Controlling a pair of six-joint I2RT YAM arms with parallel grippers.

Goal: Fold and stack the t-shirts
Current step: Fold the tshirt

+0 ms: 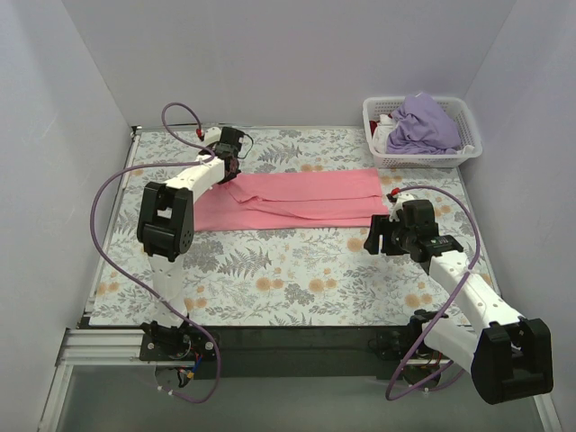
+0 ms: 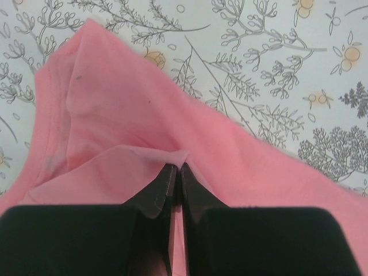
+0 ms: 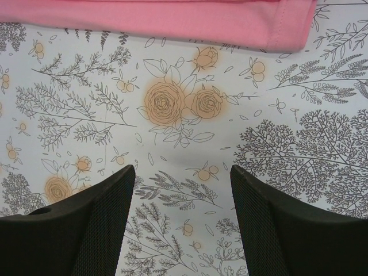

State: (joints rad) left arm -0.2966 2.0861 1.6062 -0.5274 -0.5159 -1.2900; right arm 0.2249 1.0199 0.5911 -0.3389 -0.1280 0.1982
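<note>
The salmon pink t-shirt (image 1: pixel 297 200) lies folded lengthwise in a long band across the middle of the floral tablecloth. My left gripper (image 1: pixel 229 171) is at its far left end, shut on a pinch of the pink cloth (image 2: pixel 115 121), which bunches up round the fingertips (image 2: pixel 167 178). My right gripper (image 1: pixel 378 236) is open and empty just in front of the shirt's right end; the shirt's hem edge (image 3: pixel 172 17) shows at the top of the right wrist view. The lavender purple t-shirt (image 1: pixel 423 124) lies crumpled in the basket.
The white lattice basket (image 1: pixel 464 153) stands at the back right corner and also holds some white cloth (image 1: pixel 382 137). The floral tablecloth (image 1: pixel 297 279) covers the table. Grey walls close in the left, back and right sides.
</note>
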